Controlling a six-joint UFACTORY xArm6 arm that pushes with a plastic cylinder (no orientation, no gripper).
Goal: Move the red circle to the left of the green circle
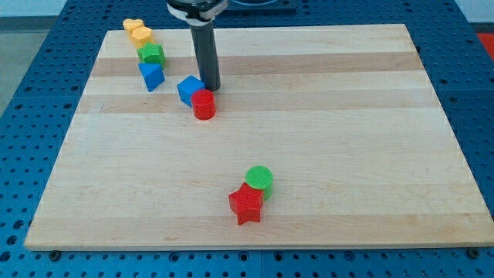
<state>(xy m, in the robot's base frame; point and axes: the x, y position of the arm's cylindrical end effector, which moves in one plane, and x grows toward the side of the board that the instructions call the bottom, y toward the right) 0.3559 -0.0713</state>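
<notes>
In the camera view, a pale wooden surface (pixel 309 139) lay on a blue perforated bench (pixel 31 116). The arm came in from the view's top as a straight dark rod, and my tip (pixel 211 87) stood on the board in its upper-left part. This rod was the only end effector: it had no jaws to be apart, together or clamped on anything, so no such state could be told.

The red circle (pixel 204 104), a short cylinder, sat just below my tip toward the view's bottom, so close that the two seemed to touch, though actual contact could not be made out. The blue cube (pixel 189 89) stood against the red circle's left side, and it was just left of my tip.

The green circle (pixel 259 179) lay well apart from the red circle, lower on the board and a little right of centre. The red star (pixel 246 204) lay against it on its lower left, the two touching or nearly so. The red circle was thus above the green circle and to its left in the view, but far from it.

Near the board's top-left corner, a line of blocks ran downward: a yellow heart-like block (pixel 133 25), an orange block (pixel 141 35) of unclear shape, a green block (pixel 152 54), and a blue block (pixel 151 76) with a slanted face.
</notes>
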